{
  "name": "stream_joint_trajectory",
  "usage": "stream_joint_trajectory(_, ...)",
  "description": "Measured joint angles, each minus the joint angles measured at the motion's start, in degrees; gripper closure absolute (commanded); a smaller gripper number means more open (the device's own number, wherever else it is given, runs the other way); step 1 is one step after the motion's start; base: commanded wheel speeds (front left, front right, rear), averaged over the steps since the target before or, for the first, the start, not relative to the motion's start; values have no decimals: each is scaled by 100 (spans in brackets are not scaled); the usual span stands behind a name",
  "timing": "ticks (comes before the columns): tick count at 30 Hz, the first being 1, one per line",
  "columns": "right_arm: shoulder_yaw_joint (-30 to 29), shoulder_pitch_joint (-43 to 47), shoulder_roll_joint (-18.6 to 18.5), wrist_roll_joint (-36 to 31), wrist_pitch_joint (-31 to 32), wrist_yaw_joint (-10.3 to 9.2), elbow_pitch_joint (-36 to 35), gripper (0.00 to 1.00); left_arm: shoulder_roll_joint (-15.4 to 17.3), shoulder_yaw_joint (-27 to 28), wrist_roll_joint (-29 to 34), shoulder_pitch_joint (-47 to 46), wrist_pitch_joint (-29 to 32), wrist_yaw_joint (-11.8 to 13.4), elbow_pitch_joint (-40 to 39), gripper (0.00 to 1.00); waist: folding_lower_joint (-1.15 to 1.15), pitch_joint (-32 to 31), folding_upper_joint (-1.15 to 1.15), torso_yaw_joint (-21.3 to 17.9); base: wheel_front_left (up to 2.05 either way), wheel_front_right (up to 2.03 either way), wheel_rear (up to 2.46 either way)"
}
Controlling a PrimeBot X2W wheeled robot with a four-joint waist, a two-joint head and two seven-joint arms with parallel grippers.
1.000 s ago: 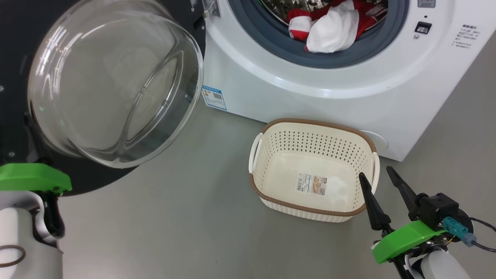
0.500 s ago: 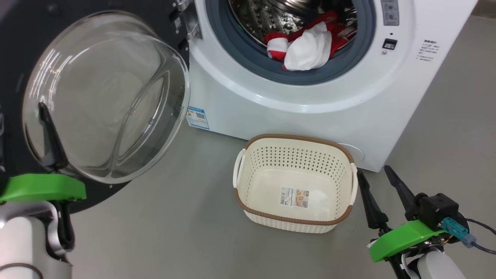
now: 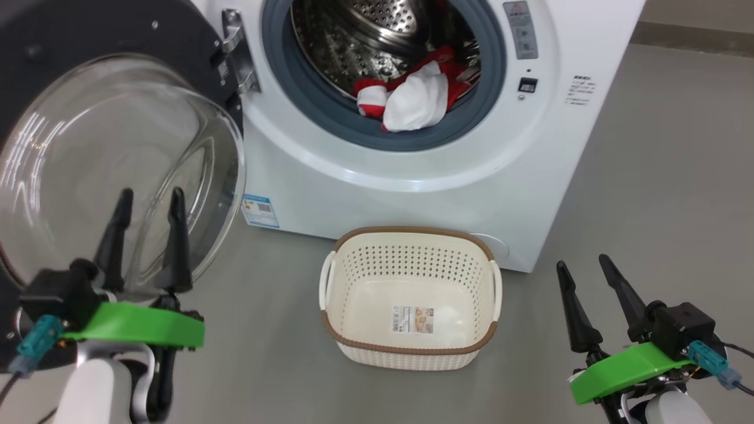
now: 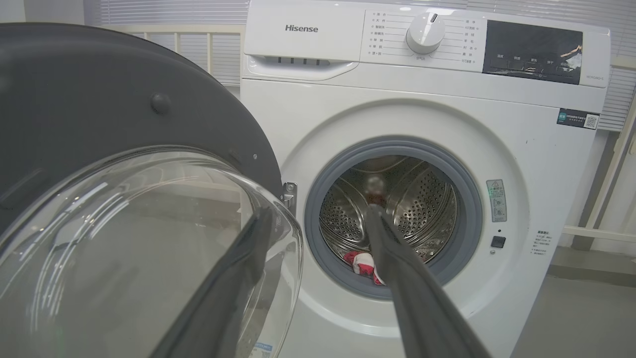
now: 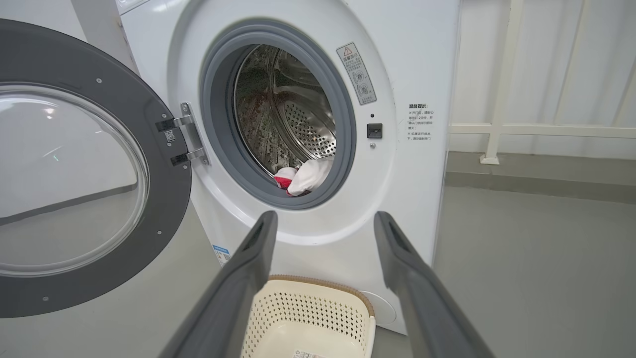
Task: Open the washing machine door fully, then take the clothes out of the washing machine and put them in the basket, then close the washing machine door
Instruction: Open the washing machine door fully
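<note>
head view: left gripper, right gripper upright, parted.

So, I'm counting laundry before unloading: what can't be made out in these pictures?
- Red and white fabric clothes: head view, the pile's depth hidden behind the grey rubber ring.
- Left wrist view: its own dark finger partly covers them.
- Round black-rimmed glass door: head view, cut by left edge.

Head looks down, wrists level, all share washing machine
</note>
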Motion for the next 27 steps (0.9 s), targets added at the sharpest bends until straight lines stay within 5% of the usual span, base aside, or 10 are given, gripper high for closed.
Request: stream_joint_trajectory(27,-92,313,16,-214,0,0,-726,0,77,-260,-233,1317,-67,-132,219,0,0,-413,0,-1523,0,0,0)
